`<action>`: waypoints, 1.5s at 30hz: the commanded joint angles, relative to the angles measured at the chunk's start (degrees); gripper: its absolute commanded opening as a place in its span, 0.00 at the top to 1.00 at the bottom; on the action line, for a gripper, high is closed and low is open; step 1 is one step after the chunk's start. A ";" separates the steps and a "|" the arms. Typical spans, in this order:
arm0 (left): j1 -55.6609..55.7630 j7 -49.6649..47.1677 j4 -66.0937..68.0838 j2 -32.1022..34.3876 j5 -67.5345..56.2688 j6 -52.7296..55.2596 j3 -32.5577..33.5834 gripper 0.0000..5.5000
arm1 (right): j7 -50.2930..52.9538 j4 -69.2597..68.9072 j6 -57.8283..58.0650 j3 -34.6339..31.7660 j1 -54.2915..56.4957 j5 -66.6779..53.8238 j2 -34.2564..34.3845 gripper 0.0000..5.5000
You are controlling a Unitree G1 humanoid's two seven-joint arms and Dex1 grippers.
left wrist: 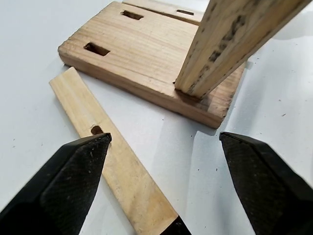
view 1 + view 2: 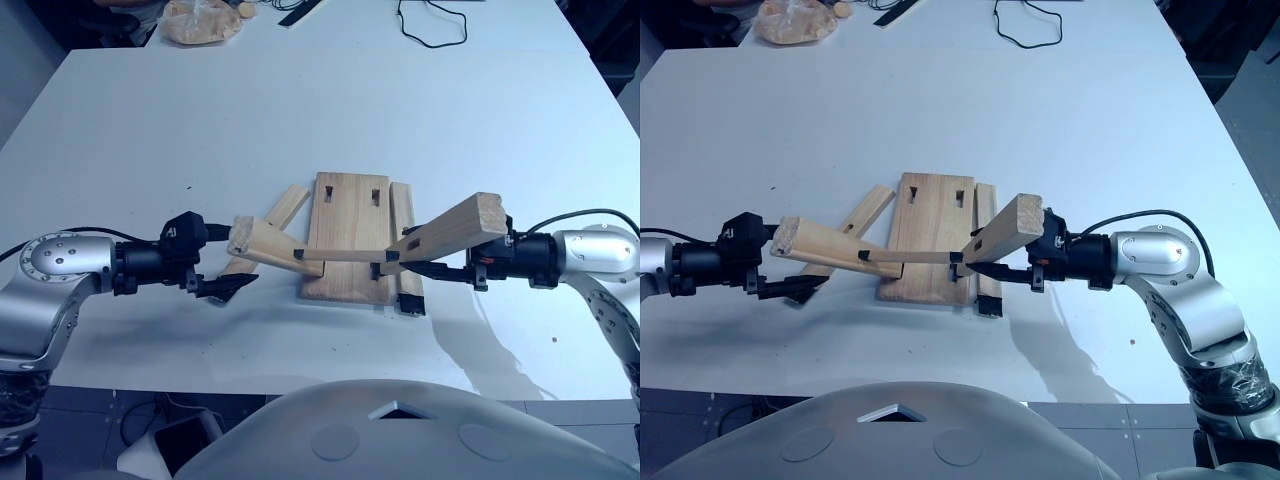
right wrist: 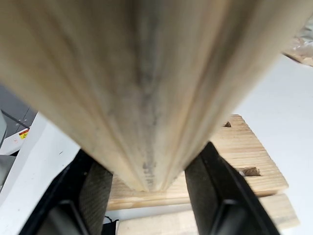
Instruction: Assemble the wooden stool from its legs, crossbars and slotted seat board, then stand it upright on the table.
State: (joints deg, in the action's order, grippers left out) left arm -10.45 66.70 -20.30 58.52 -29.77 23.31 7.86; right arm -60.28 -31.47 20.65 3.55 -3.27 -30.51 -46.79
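Note:
The slotted seat board (image 2: 345, 235) lies flat mid-table. On it stands a sub-assembly: a left leg (image 2: 265, 243) and a right leg (image 2: 450, 230) joined by a thin crossbar (image 2: 345, 256). My right gripper (image 2: 432, 268) is shut on the right leg (image 3: 146, 73), holding it tilted over the board's right edge. My left gripper (image 1: 164, 181) is open just below the left leg's outer end, its fingers wide apart over a flat slat (image 1: 112, 171) lying on the table. The left leg (image 1: 234, 44) leans out over the seat board's left edge.
A loose slat (image 2: 288, 212) lies left of the board and another leg (image 2: 404, 240) lies along its right side. A bag (image 2: 203, 20), a black cable (image 2: 432, 25) and a dark tool (image 2: 300, 10) sit at the white table's far edge.

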 commanded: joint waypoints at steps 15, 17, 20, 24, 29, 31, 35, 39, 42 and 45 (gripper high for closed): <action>3.47 3.54 1.64 1.53 0.96 1.30 -0.60 0.25 | 2.42 -0.36 -1.93 -0.67 -8.31 -1.55 2.07 0.63; 4.22 3.94 2.09 1.58 1.16 1.34 -0.93 0.25 | 3.25 -1.30 -1.96 -0.61 -8.07 -1.62 2.36 0.63; 4.90 4.40 2.51 1.68 1.25 1.33 -1.19 0.25 | 4.15 -2.72 -1.82 -0.27 -8.03 -1.39 2.59 0.63; 5.08 5.00 2.71 1.76 1.35 1.13 -1.23 0.25 | 4.70 -3.83 -1.62 0.22 -8.28 -0.87 2.52 0.63; 5.68 5.42 2.08 1.69 1.04 1.58 -1.51 0.25 | 4.77 -0.83 -4.05 1.82 -8.14 3.89 2.06 0.63; 5.92 5.51 1.61 1.61 0.68 1.91 -1.52 0.25 | 4.81 0.58 -4.44 2.17 -7.67 4.48 2.05 0.63; 6.42 5.46 1.06 1.31 0.48 2.42 -1.86 0.25 | 4.72 2.24 -3.45 2.97 -6.55 3.52 2.62 0.63; 7.01 4.87 0.01 0.82 0.13 3.07 -2.13 0.25 | 2.98 3.27 -2.89 4.93 -6.72 4.41 1.12 0.63; 6.55 4.06 -2.39 0.36 -0.77 3.84 -1.67 0.25 | 1.01 3.13 -1.78 5.75 -5.38 4.31 -0.94 0.63; 6.02 2.58 -4.89 -0.58 -1.30 4.86 -1.79 0.25 | -0.93 3.45 -1.63 7.57 -2.31 5.13 -2.42 0.63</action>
State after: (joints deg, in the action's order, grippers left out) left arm -4.05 70.69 -23.15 58.45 -30.49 27.06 6.19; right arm -58.51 -30.07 15.54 8.14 -6.09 -28.77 -46.26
